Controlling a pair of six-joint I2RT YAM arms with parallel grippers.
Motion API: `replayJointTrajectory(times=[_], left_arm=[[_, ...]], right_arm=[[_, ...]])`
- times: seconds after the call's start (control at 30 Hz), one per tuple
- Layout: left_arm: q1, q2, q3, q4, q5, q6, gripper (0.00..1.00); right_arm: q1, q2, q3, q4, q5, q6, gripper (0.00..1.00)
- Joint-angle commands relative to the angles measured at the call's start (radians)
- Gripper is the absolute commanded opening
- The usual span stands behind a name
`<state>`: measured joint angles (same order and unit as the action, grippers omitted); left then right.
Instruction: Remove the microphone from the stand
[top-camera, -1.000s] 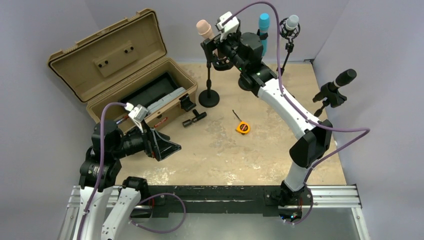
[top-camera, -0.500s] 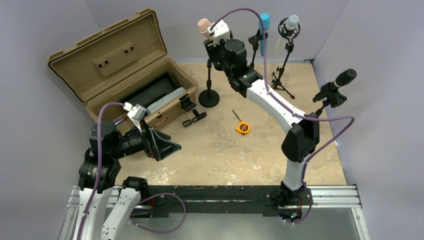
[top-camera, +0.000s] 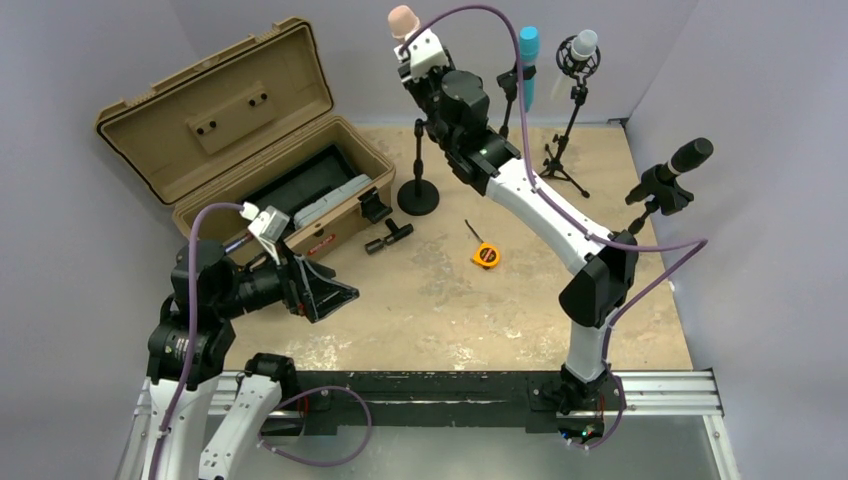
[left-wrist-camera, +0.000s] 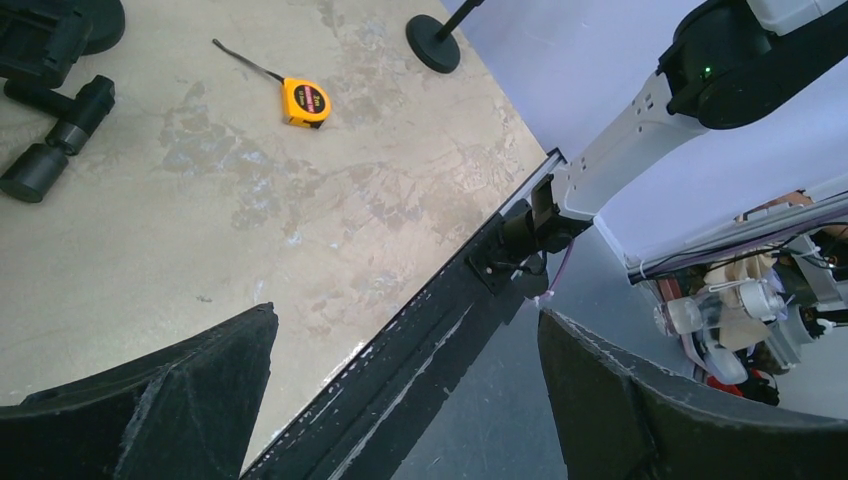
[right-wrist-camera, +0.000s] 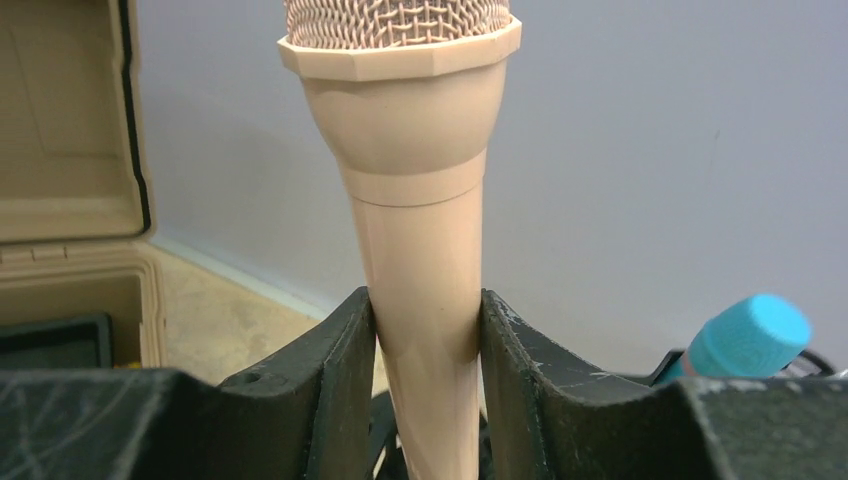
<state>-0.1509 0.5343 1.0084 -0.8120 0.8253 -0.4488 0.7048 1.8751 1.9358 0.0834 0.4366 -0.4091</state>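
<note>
Right wrist: beige, mesh-headed microphone

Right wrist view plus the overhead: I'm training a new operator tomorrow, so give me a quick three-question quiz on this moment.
1. True or false: the right gripper is shut on the handle of the peach microphone.
2. Where does the yellow tape measure lie? A) on the table B) in the left gripper C) in the right gripper
3. In a word: what does the left gripper hold?

Key: 1 true. 2 A. 3 nothing; its fingers stand wide apart over the table edge.
</note>
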Motion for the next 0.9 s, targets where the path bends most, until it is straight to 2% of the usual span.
replayJointTrajectory(times=[0.0, 0.1, 0.2, 0.27, 0.5, 0.53, 0.6, 0.63, 0.67, 0.87], left_arm=[[0.004, 0.015, 0.026, -0.001, -0.007, 0.022, 1.00], [0.004, 0.014, 0.027, -0.003, -0.018, 0.022, 1.00], [0.004, 0.011, 0.030, -0.011, -0.044, 0.027, 1.00], [0.004, 0.010, 0.030, -0.019, -0.067, 0.033, 1.00], [0.004, 0.062, 0.020, -0.038, -0.130, 0.054, 0.99], [0.004, 0.072, 0.022, -0.046, -0.137, 0.060, 0.99], [0.004, 0.084, 0.020, -0.058, -0.162, 0.076, 0.99], [0.004, 0.085, 0.015, -0.061, -0.178, 0.081, 0.98], [0.004, 0.084, 0.011, -0.062, -0.200, 0.081, 0.98], [0.004, 0.078, 0.001, -0.064, -0.296, 0.059, 0.96]], right_arm=[[0.029, -0.067, 0.151, 0.093, 0.009, -0.075, 0.26], [0.045, -0.083, 0.224, 0.085, 0.024, -0.041, 0.23], [0.050, -0.161, 0.182, 0.114, 0.030, 0.107, 0.00], [0.050, -0.255, 0.068, 0.140, -0.001, 0.278, 0.00], [0.050, -0.619, -0.458, 0.218, -0.415, 0.999, 0.00], [0.050, -0.647, -0.540, 0.206, -0.459, 1.054, 0.00], [0.057, -0.690, -0.644, 0.165, -0.526, 1.054, 0.00], [0.068, -0.710, -0.704, 0.157, -0.554, 1.237, 0.00], [0.081, -0.730, -0.755, 0.145, -0.570, 1.281, 0.00], [0.234, -0.805, -1.017, 0.077, -0.449, 1.431, 0.00]])
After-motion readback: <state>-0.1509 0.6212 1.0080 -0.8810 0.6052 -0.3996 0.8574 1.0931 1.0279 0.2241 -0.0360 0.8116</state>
